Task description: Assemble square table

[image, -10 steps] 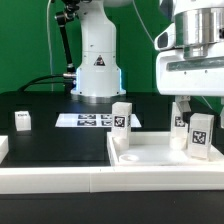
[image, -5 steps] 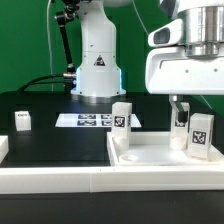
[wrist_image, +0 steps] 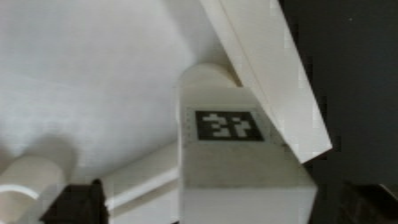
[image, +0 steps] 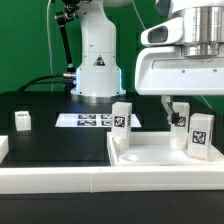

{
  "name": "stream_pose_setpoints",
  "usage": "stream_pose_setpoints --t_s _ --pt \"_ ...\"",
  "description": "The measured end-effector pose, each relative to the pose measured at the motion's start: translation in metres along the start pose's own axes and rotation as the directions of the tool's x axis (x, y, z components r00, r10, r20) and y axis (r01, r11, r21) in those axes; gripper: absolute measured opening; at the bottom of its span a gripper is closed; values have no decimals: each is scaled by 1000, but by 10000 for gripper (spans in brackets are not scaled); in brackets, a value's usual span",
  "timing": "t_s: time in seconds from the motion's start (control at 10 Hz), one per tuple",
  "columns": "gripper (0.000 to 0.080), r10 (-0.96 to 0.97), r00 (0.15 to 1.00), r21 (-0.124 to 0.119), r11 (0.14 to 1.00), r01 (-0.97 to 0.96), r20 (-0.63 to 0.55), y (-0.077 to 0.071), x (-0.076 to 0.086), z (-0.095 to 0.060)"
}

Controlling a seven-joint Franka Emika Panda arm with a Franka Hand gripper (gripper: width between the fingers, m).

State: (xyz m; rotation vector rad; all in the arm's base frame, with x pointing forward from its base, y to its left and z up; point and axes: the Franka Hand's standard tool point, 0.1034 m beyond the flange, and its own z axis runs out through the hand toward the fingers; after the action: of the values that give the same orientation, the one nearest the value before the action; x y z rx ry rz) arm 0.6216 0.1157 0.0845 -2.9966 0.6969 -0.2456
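The square table's white top [image: 150, 158] lies at the exterior view's right, rim up. Three white tagged legs stand on it: one at the back left corner [image: 122, 116], one at the right [image: 200, 136], and one further back [image: 180, 120]. A fourth leg [image: 22, 121] lies loose on the black table at the left. My gripper [image: 176, 107] hangs open over the near right leg, a finger on each side. In the wrist view that leg [wrist_image: 228, 140] rises between my dark fingers [wrist_image: 71, 200] from the top's flat surface [wrist_image: 89, 80]; my gripper [wrist_image: 214, 208] is not closed on it.
The robot's white base [image: 97, 62] stands at the back with the marker board [image: 85, 120] in front of it. A long white rail [image: 50, 180] runs along the front edge, and a white block [image: 3, 148] sits at the far left. Cables [image: 40, 84] trail behind.
My gripper has slid toward the exterior view's left, bringing its fingers around the near right leg. It stays open; the legs and top have not moved.
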Motion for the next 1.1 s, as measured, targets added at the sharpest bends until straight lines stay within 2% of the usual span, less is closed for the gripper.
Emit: stream_pose_setpoints --t_s 0.1,0.2,0.3,0.4,0.8,0.9,1.1 --pt "506 7 1000 0 1000 -7 0 0 0 0" --pt "506 18 1000 1 1000 -18 0 0 0 0" --pt "367 36 999 1 999 -36 0 0 0 0" --pt "289 35 999 1 999 -35 0 0 0 0" --pt "289 287 958 0 958 -287 1 2 1 0" --pt "289 373 928 1 928 -373 1 3 0 0" --pt "290 593 805 4 805 -593 14 4 0 1"
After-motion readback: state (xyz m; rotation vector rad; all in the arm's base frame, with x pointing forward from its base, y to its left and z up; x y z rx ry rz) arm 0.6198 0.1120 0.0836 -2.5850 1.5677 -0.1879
